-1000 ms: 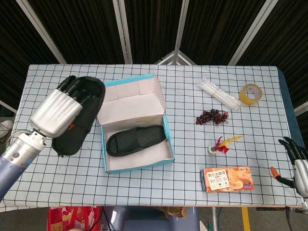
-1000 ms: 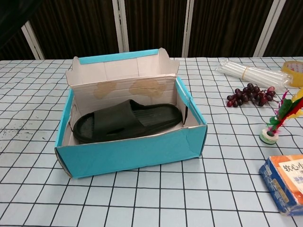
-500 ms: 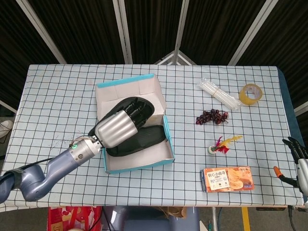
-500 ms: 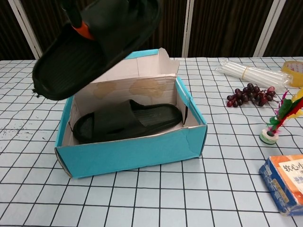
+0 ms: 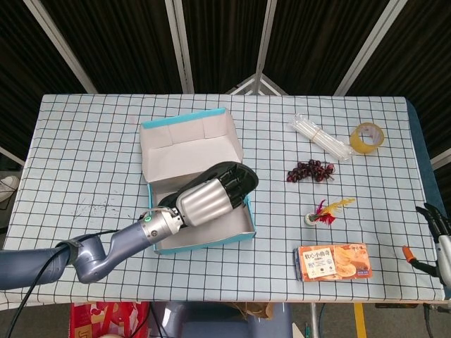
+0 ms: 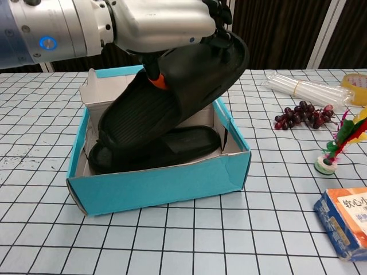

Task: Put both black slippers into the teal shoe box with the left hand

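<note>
Black rubber is filling the left hand (image 6: 155,23), which is gripping the second slipper (image 6: 172,94) tilted, heel dipping into the teal shoe box (image 6: 160,186) beneath it (first slipper (image 6: 195,140) already inside). Next: levelling, lowering, letting go.

- Slipper in the box (image 6: 192,143): largely covered by the held slipper (image 6: 172,97) in the chest view; in the head view hidden under the left hand (image 5: 206,201).
- Held slipper: from the head view, its toe end shows past the fingers and one edge along the hand.
- Teal shoe box (image 6: 155,186): in the head view the hand covers most of its floor.
- Left hand: cut off by the top edge of the chest view.
- Right hand (image 5: 440,236): cut by the right edge of the head view; finger positions cannot be told.
- Snack box (image 6: 347,220): cut by the right edge, lower right of the chest view.
- Tape roll (image 6: 356,87): cut by the right edge, chest view.
</note>
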Controlling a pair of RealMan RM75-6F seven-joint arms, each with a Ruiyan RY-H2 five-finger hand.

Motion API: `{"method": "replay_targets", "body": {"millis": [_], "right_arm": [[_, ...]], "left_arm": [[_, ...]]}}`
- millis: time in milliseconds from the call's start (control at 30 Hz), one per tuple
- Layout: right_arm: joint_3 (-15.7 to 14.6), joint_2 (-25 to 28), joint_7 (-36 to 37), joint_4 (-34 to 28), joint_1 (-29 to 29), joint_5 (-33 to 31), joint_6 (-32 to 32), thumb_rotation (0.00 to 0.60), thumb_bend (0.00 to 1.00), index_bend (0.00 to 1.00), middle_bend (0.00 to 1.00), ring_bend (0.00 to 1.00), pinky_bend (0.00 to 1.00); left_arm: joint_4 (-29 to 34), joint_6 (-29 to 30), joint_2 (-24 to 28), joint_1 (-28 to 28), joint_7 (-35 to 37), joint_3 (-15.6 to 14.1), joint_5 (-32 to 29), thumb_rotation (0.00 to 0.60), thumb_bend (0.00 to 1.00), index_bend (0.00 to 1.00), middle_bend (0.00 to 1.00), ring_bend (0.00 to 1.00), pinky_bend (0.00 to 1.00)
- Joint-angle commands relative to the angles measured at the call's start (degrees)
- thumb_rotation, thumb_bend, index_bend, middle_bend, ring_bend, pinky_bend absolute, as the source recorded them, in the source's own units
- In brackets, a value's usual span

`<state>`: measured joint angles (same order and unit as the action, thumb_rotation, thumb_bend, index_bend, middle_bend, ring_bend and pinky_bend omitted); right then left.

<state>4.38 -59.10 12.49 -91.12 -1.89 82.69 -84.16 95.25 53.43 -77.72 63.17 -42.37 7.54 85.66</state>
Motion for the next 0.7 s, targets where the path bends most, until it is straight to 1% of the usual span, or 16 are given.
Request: {"method": "replay_targets", "body": {"millis": [33, 67, 100, 133, 200, 300, 433, 567, 600, 700], "right_arm": [[-0.09, 0.65, -0.4, 0.89, 1.63, -0.08, -2.47, 0.6, 0.31, 0.15, 0.11, 0.18, 0.17], [-0.99, 4.9, 1.92, -1.22, 3.96, 1.16, -5.31, 0.6, 0.31, 0.15, 0.11, 0.18, 0.17], [-2.22, 3.15, 1.6, -0.9, 2.69, 2.52, -2.27, 0.6, 0.31, 0.15, 0.11, 0.18, 0.17], [-1.2, 0.93, -0.23, -0.37, 0.93, 1.35, -0.1, 0.6, 0.31, 0.15, 0.11, 0.18, 0.17], [-0.56, -0.42, -0.83, 0.61, 0.63, 0.55, -0.09, 0.6, 0.31, 0.15, 0.11, 0.18, 0.17], [-0.41, -0.56, -0.33, 0.59, 0.69, 0.81, -0.53, 0.6, 0.31, 0.15, 0.11, 0.18, 0.17], [-0.25, -0.51, -0.07, 0.59, 0.65, 0.57, -0.41, 0.6, 0.31, 0.15, 0.11, 0.18, 0.17], [-0.11, -0.47, -0.01, 0.61, 0.57, 0.42, -0.3, 0.6, 0.31, 0.15, 0.11, 0.18, 0.17], [-0.56, -0.24, -0.82, 0.02, 1.11, 0.73, -0.85, 0.6, 0.31, 0.15, 0.11, 0.18, 0.17], [-0.16, -1.07, -0.84, 0.8, 0.98, 0.12, -0.76, 0.6, 0.31, 0.15, 0.11, 0.18, 0.17]], "left_arm": [[0.47, -0.41, -0.47, -0.18, -0.37, -0.02, -0.65, 0.6, 0.49, 0.57, 0.57, 0.11, 0.14], [0.67, -0.6, -0.51, -0.29, -0.78, -0.05, -1.11, 0.6, 0.49, 0.57, 0.58, 0.11, 0.14], [0.91, -0.82, -0.56, -0.41, -1.18, -0.05, -1.68, 0.6, 0.49, 0.57, 0.58, 0.12, 0.14], [1.19, -1.05, -0.61, -0.54, -1.56, -0.05, -2.33, 0.6, 0.49, 0.57, 0.58, 0.12, 0.14], [1.7, -1.37, -0.94, -0.76, -2.11, -0.11, -3.38, 0.6, 0.49, 0.57, 0.59, 0.13, 0.14], [2.18, -2.0, -1.84, -1.06, -2.45, -0.51, -4.75, 0.6, 0.49, 0.57, 0.59, 0.13, 0.14], [1.21, -2.26, -3.52, -1.34, -2.21, -1.17, -5.03, 0.6, 0.49, 0.57, 0.59, 0.13, 0.14], [-0.48, -2.22, -5.62, -1.56, -0.23, -1.54, -4.55, 0.6, 0.49, 0.57, 0.59, 0.13, 0.14], [-0.87, -2.23, -6.19, -1.64, 0.53, -1.6, -4.5, 0.6, 0.49, 0.57, 0.59, 0.13, 0.14], [-1.8, -2.34, -7.32, -1.85, 2.28, -1.97, -4.07, 0.6, 0.49, 0.57, 0.59, 0.13, 0.14]]}}
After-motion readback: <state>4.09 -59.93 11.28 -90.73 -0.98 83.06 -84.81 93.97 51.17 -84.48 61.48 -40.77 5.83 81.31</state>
